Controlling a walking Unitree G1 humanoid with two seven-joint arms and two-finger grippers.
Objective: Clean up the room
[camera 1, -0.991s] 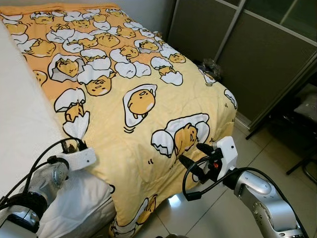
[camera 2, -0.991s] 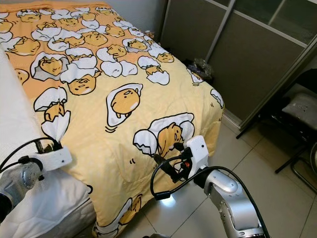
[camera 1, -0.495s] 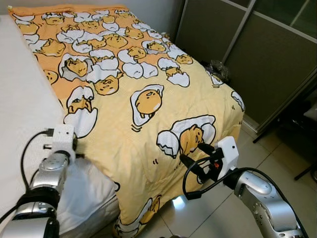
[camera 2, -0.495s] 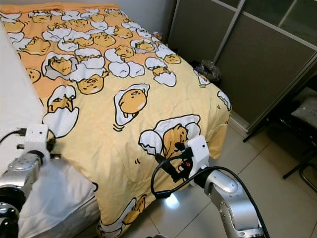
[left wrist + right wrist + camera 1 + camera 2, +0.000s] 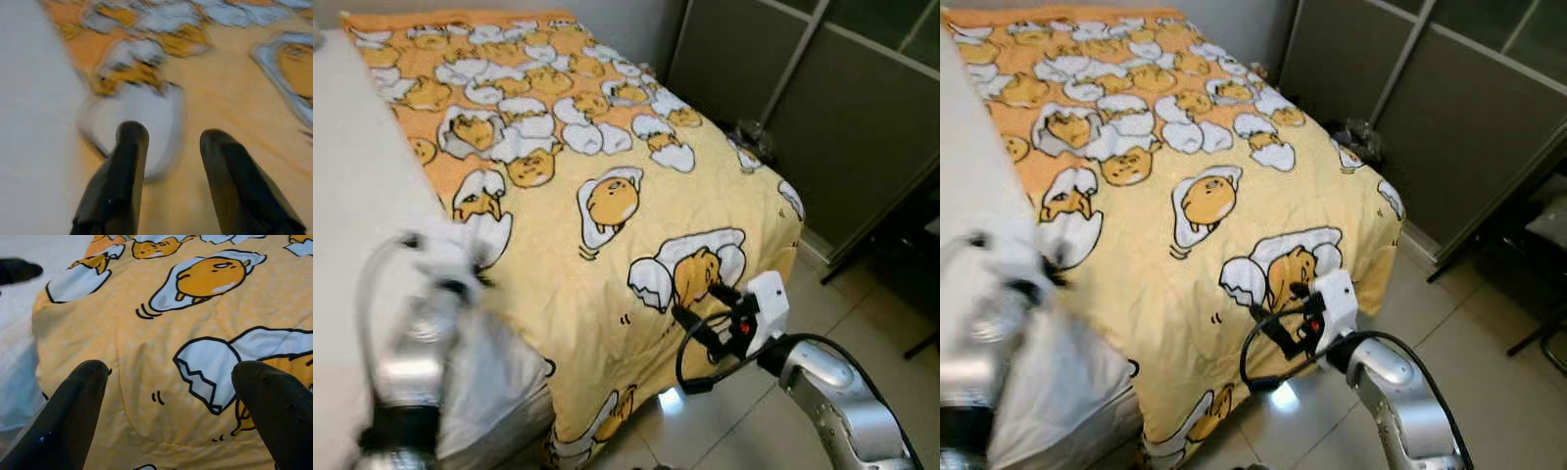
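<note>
Standing by the bed, I'd say the likeliest slip is at the blanket's (image 5: 607, 196) side edge. The left claw (image 5: 168, 147) hangs just over that edge, its two black fingers spread with nothing between them, and the arm is blurred. If it closes off the mark, it could pinch the white sheet (image 5: 362, 225) beside it along with the blanket, or grab only a thin fold that pulls free. A tug from that side alone would likely bunch the cover rather than flatten it.

The right claw (image 5: 705, 311) hovers close in front of the blanket's hanging corner, fingers wide apart and empty. Its black cable loops below it and might snag the draped cloth if the arm pushes in.

By count: one bed, one yellow blanket covering most of it ahead of both claws, one bare white strip of sheet beside the left claw, two claws, and one set of sliding wardrobe doors (image 5: 822, 117) beyond the right claw.
</note>
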